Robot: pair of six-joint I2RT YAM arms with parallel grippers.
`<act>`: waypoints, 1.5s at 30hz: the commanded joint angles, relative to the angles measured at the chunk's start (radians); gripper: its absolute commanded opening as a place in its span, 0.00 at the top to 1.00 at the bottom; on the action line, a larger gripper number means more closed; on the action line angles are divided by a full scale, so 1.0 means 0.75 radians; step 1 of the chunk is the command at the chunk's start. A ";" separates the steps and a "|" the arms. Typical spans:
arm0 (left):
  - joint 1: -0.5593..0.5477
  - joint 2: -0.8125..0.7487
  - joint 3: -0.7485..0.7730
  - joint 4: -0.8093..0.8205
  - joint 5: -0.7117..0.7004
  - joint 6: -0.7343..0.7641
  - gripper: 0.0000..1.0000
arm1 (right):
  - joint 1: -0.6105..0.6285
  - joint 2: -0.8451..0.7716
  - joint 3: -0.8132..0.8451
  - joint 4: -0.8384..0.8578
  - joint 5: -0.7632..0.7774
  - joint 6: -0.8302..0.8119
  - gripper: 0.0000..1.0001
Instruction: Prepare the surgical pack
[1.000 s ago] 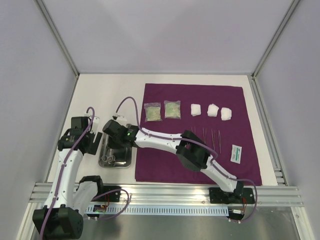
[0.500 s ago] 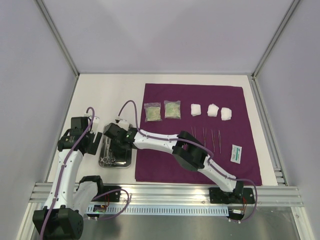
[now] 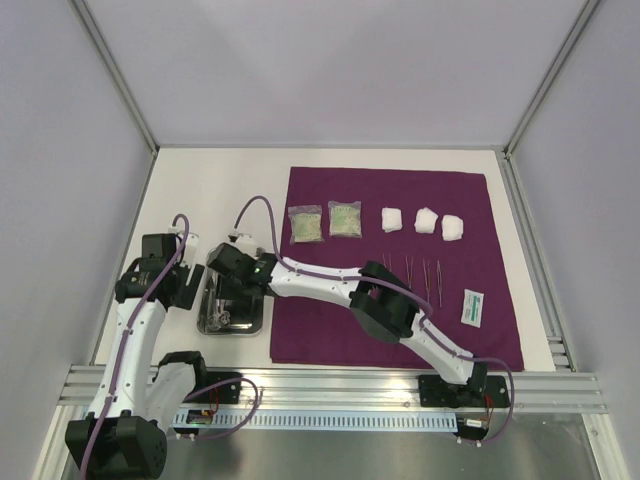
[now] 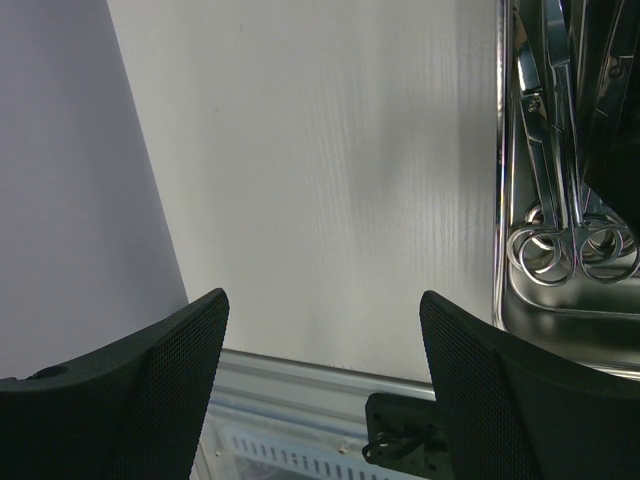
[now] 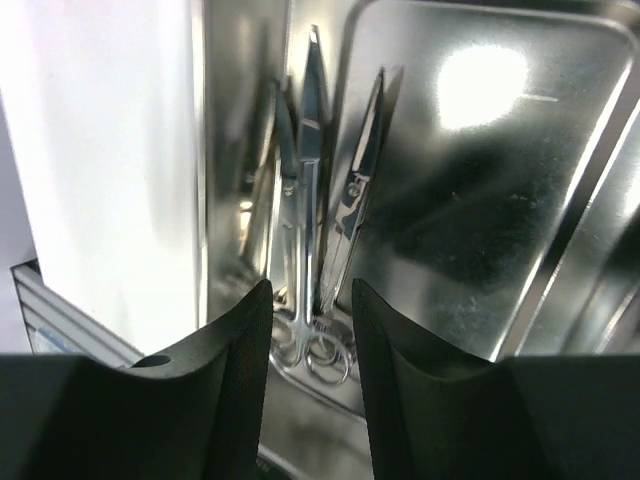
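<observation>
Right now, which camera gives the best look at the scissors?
The right wrist view: the scissors lie full length in the tray. Left wrist crops them at its edge; top external shows only tiny glints.

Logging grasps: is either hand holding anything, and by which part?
Left hand open, empty. Right hand straddles the scissors near their finger rings; it is not gripping them.

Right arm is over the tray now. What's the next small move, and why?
Probably open the right gripper a little more and lift it away from the scissors. Its jaws stand slightly apart in line with the scissors' shanks, which lie along the wall of the steel tray, and nothing is held now. The left gripper hangs open beside the tray, out of the way.
</observation>
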 commanded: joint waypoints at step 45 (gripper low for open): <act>0.006 0.457 0.474 -0.081 0.635 -0.031 0.18 | -1.039 -1.208 -1.500 -0.668 -0.088 -0.850 0.62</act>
